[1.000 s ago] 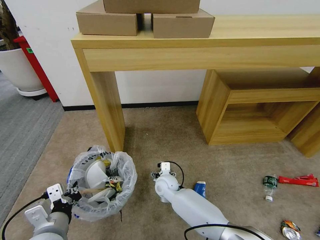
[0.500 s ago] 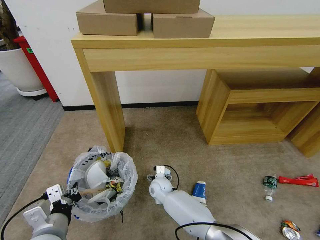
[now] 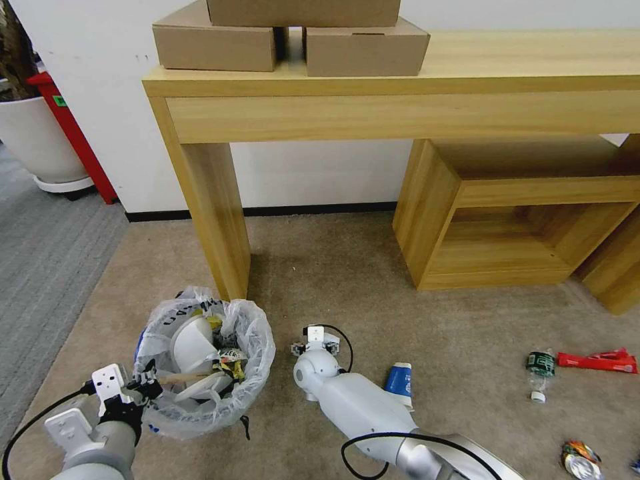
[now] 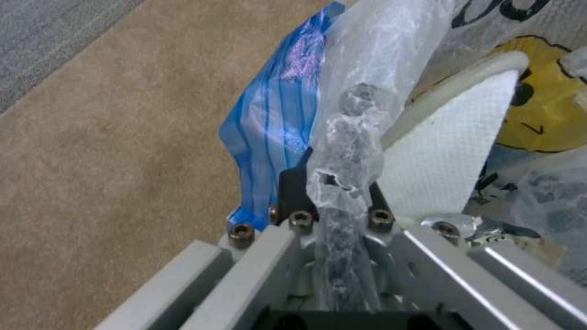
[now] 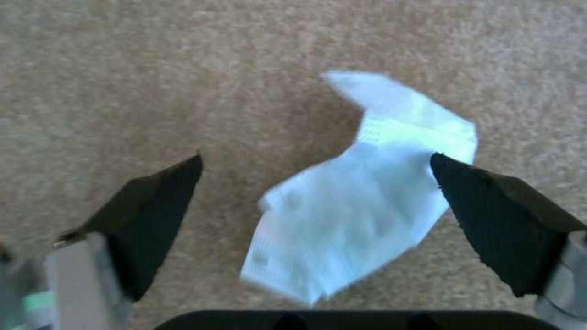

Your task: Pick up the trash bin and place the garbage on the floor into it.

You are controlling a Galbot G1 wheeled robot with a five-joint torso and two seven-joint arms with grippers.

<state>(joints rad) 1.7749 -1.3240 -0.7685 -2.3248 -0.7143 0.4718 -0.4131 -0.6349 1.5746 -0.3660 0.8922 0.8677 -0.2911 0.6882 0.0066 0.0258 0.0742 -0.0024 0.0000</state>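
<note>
While left tool [image 3: 143,389] pinches trash bin [image 3: 204,370] bag, right tool [image 5: 315,183] hangs spread over beige floor [image 3: 347,280].

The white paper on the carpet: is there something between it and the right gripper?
Nothing visible. The right gripper hangs open directly over the crumpled white paper, one finger on each side, with only bare carpet around it.

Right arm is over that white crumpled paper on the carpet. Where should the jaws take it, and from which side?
Come straight down; the open right gripper already straddles the white paper. It lies flat and elongated on the carpet, so I'd pinch across its narrower middle.
</note>
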